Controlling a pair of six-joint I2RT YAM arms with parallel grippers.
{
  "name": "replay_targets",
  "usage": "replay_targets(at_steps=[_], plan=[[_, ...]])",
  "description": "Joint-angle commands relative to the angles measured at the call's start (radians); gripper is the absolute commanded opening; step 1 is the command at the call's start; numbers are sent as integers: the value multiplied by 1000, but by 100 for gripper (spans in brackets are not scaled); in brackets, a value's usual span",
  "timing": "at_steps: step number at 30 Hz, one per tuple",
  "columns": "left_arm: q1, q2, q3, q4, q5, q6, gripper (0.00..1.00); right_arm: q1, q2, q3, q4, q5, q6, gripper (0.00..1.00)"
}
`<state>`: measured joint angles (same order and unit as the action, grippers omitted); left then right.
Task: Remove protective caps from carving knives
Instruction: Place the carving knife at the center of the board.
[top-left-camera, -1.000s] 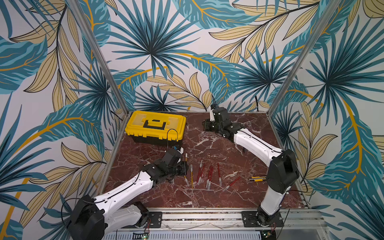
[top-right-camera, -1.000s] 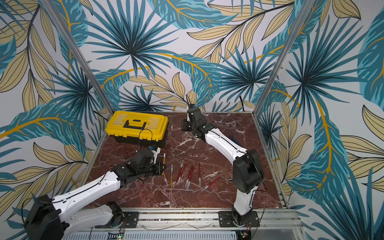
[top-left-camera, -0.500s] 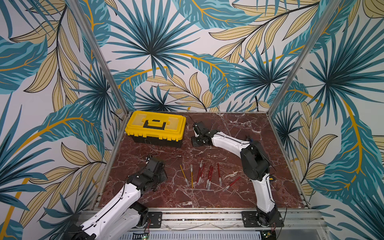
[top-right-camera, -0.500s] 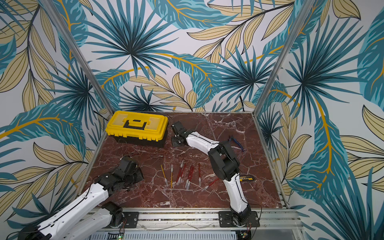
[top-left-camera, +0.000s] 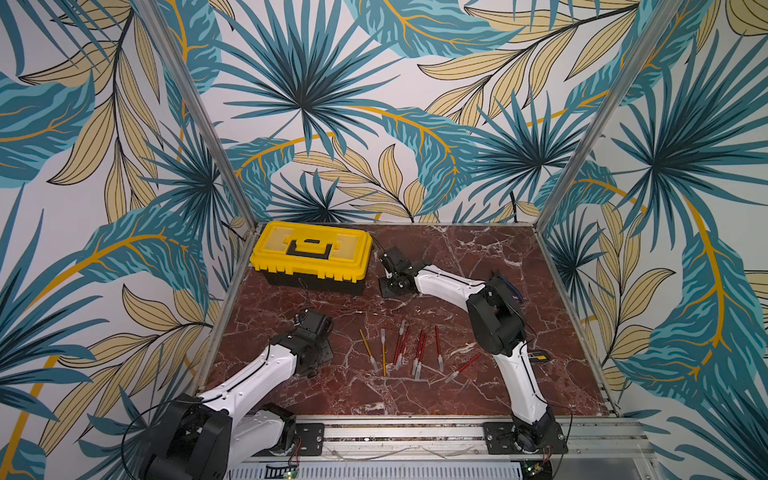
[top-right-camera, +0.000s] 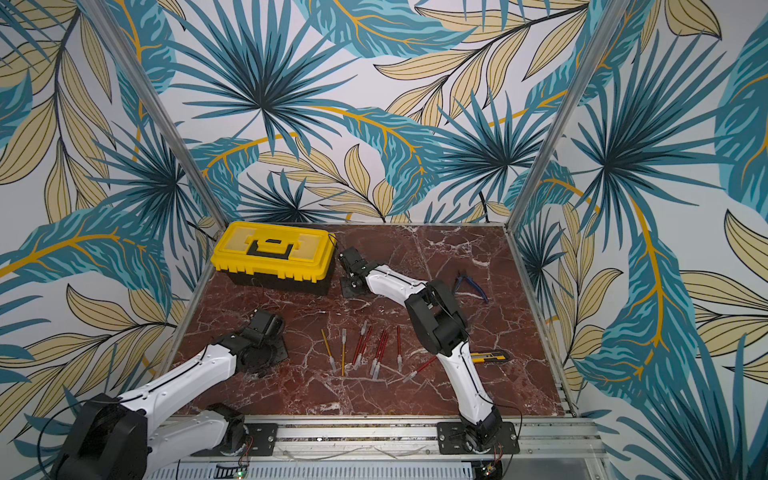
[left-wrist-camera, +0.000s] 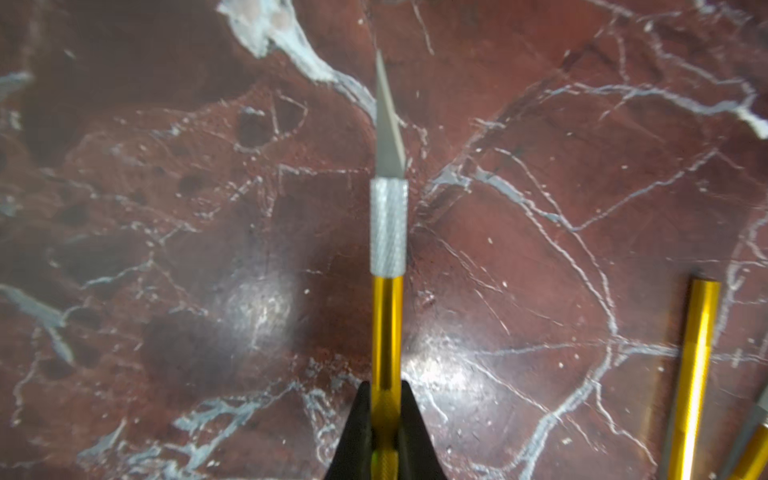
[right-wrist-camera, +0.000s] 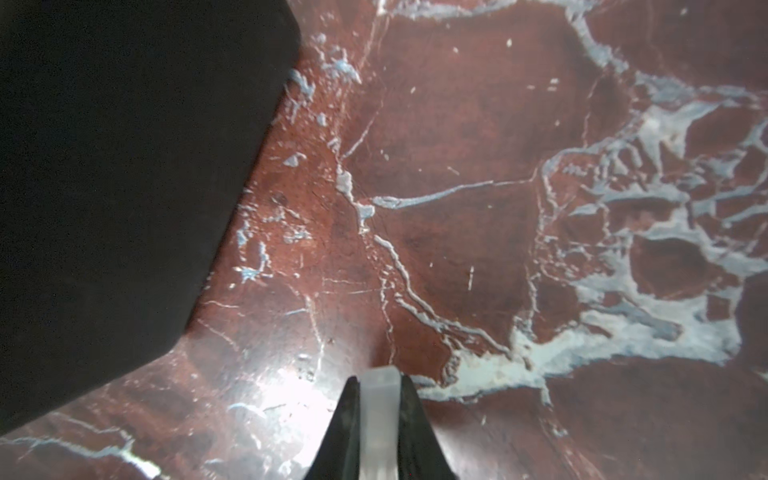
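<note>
Red-brown marble tabletop (top-left-camera: 478, 257), enclosed by walls of leaf-print wallpaper. Carries a yellow toolbox (top-left-camera: 311, 259) at 11 o'clock.

Also carries a row of carving knives (top-left-camera: 409, 349) from centre toward 6 o'clock, lying roughly parallel. Two yellow-handled, the rest red-handled, with one red knife set apart at the 4 o'clock end. Fitted caps (top-left-camera: 417, 369), grey-white, apparently on most of the row, though small at this range.

Left gripper (left-wrist-camera: 384, 386) at 8 o'clock, low over the marble. Clenched on a yellow-handled knife (left-wrist-camera: 387, 324) by the handle. Blade (left-wrist-camera: 388, 137) bare, with a knurled silver collar directly behind it. Further yellow handles (left-wrist-camera: 698, 365) on the marble at the edge of the left wrist view.

Right gripper (right-wrist-camera: 379, 380) toward 12 o'clock, just beside the toolbox's 3 o'clock end. Pinching a translucent loose cap (right-wrist-camera: 380, 415) between the fingertips, well apart from the row.

Blue-handled pliers (top-right-camera: 471, 286) at 3 o'clock, partly behind the right arm. Yellow-and-black utility knife (top-right-camera: 488, 356) at 4 o'clock, flat on the marble, clear of both grippers.
</note>
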<state>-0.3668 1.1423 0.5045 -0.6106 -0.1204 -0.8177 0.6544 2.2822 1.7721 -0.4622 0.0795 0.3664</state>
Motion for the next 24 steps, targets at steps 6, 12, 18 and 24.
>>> replay_targets(at_steps=[6,12,18,24], plan=[[19,95,30,37,17,28,26,-1,49,21,-32,33,20,33],[19,157,50,49,29,29,35,-2,47,3,-13,31,31,35],[20,152,54,48,42,28,34,-1,38,1,-12,14,34,36],[21,108,82,9,51,25,34,-2,-17,-10,-24,5,33,37]])
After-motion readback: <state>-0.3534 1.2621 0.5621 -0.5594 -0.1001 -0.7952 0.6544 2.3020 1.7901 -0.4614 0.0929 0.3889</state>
